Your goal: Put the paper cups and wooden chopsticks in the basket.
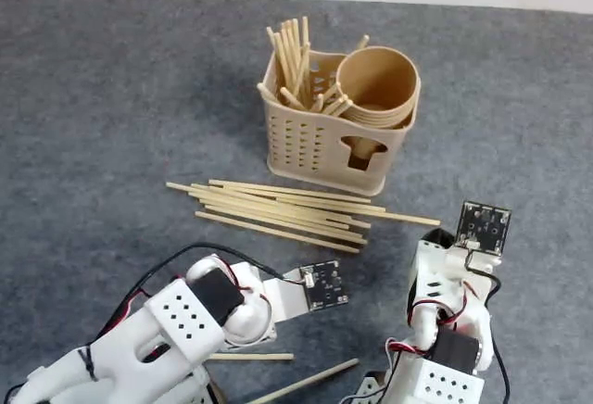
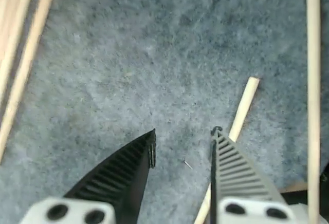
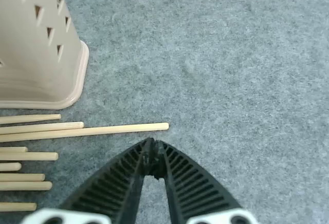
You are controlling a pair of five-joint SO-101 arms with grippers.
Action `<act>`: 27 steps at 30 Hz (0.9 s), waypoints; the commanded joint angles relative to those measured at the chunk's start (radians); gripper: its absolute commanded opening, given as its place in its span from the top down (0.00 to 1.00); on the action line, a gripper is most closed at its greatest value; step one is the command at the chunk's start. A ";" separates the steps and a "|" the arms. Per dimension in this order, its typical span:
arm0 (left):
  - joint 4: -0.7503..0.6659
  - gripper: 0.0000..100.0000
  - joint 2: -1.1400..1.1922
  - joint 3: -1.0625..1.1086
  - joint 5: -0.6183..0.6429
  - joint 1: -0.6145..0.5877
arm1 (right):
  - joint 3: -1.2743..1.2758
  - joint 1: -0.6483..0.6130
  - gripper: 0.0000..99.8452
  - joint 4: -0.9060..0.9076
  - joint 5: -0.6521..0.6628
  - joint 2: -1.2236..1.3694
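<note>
Left gripper (image 2: 184,132): our fingers (image 2: 121,175) stand open and empty, low over the desk (image 1: 93,98).
Loose chopstick (image 2: 243,106): lies on the desk, running under one finger, not between the two; we judge we should shift sideways to straddle it, then close near its middle so it does not swing.
Chopstick pile (image 1: 278,208): flat on the desk, in front of the basket (image 1: 315,145).
Basket: upright; inside we see chopsticks (image 1: 292,56) standing on end and stacked paper cups (image 1: 378,84).
Right gripper (image 3: 152,143): fingers closed on nothing, just beside the pile's ends.
</note>
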 commanded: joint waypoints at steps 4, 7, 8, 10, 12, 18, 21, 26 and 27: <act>-0.012 0.81 -0.012 0.012 -0.011 0.016 | 0.104 0.007 1.00 -0.022 -0.003 -0.012; -0.014 0.81 -0.012 0.028 -0.068 0.007 | 0.104 0.008 1.00 -0.022 -0.003 -0.012; -0.014 0.81 -0.010 0.028 -0.068 0.005 | 0.104 0.008 1.00 -0.022 -0.003 -0.012; -0.014 0.81 -0.010 0.033 -0.071 0.007 | 0.104 0.008 1.00 -0.022 -0.003 -0.012; -0.014 0.81 -0.010 0.033 -0.071 0.008 | 0.104 0.008 1.00 -0.022 -0.003 -0.012; -0.023 0.81 0.030 0.065 -0.132 -0.010 | 0.104 0.008 1.00 -0.022 -0.003 -0.012; -0.023 0.81 0.091 0.042 -0.133 -0.025 | 0.104 0.007 1.00 -0.022 -0.003 -0.012; -0.023 0.81 0.160 0.021 -0.135 -0.018 | 0.104 0.005 1.00 -0.022 -0.003 -0.012; -0.025 0.81 0.165 0.021 -0.137 -0.018 | 0.104 0.005 1.00 -0.022 -0.003 -0.012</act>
